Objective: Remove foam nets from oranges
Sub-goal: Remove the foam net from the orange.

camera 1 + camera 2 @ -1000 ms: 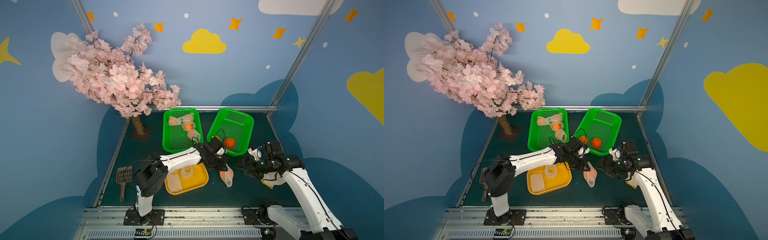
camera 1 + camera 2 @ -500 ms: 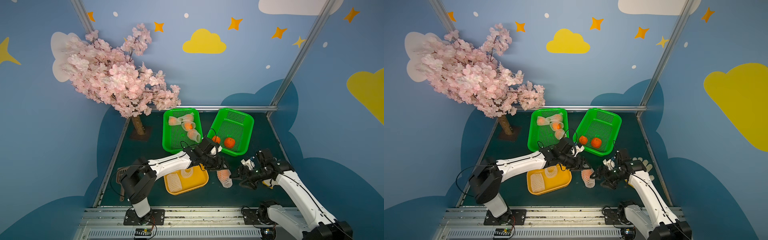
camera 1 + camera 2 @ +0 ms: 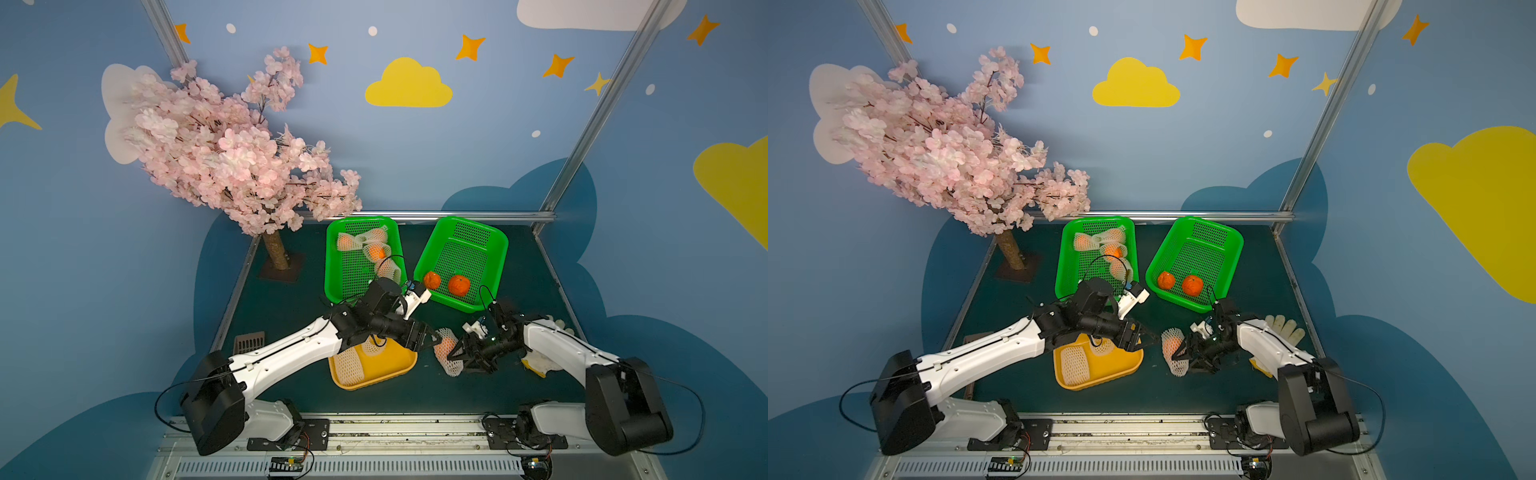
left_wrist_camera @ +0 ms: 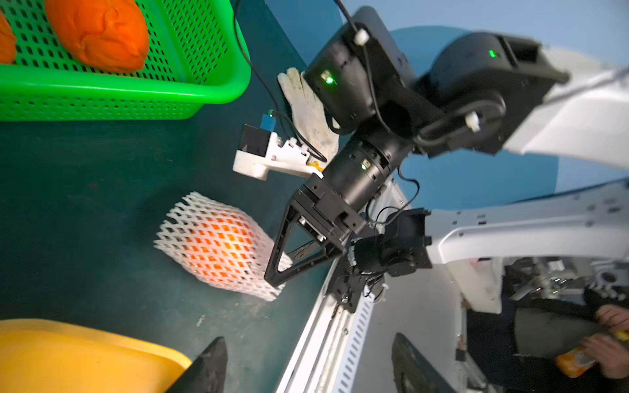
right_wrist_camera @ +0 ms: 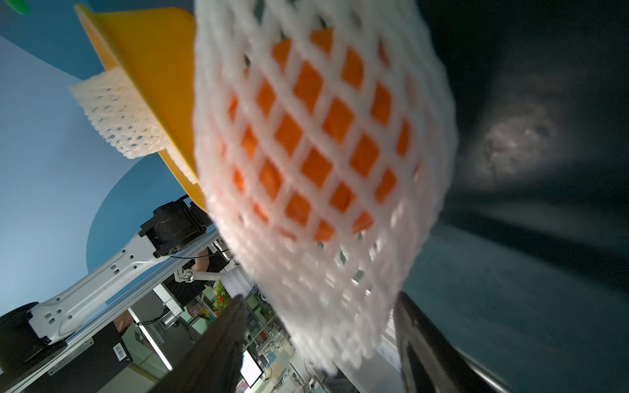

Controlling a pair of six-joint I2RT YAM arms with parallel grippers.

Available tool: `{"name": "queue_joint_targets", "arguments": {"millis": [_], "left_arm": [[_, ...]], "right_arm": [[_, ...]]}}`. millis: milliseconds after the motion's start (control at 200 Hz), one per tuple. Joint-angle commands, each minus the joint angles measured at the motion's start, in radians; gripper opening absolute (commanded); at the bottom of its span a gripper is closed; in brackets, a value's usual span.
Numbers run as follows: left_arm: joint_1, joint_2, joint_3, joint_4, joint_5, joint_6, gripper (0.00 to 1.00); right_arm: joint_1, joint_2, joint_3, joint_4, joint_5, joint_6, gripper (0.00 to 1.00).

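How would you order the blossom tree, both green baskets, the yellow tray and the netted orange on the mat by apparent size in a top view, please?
1. blossom tree
2. left green basket and right green basket: alike, tied
3. yellow tray
4. netted orange

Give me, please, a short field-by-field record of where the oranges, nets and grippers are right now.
netted orange: lying on the table, between the two grippers
left gripper: open, empty, beside it
right gripper: open, jaws either side of the net's end
left basket: several netted oranges
right basket: two bare oranges
tray: yellow, holds empty nets
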Motion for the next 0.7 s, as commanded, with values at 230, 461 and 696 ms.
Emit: {"name": "queue_joint_targets", "arguments": {"millis": [230, 461, 696], "left_arm": [[-0.033, -0.049, -0.132, 0.16, -0.067, 0.492, 0.77], [-0.143, 0.135, -0.011, 0.082, -0.118, 0.686, 0.76], [-0.197, 0.306, 0.075, 0.131, -0.124, 0.66, 0.76]], "right_arm": [[-0.007, 0.076, 0.155, -0.084, -0.055, -0.091, 0.0], [-0.029, 0.063, 0.169, -0.168, -0.133, -0.048, 0.0], [-0.052, 0.093, 0.147, -0.117, -0.198, 0.012, 0.0]]}}
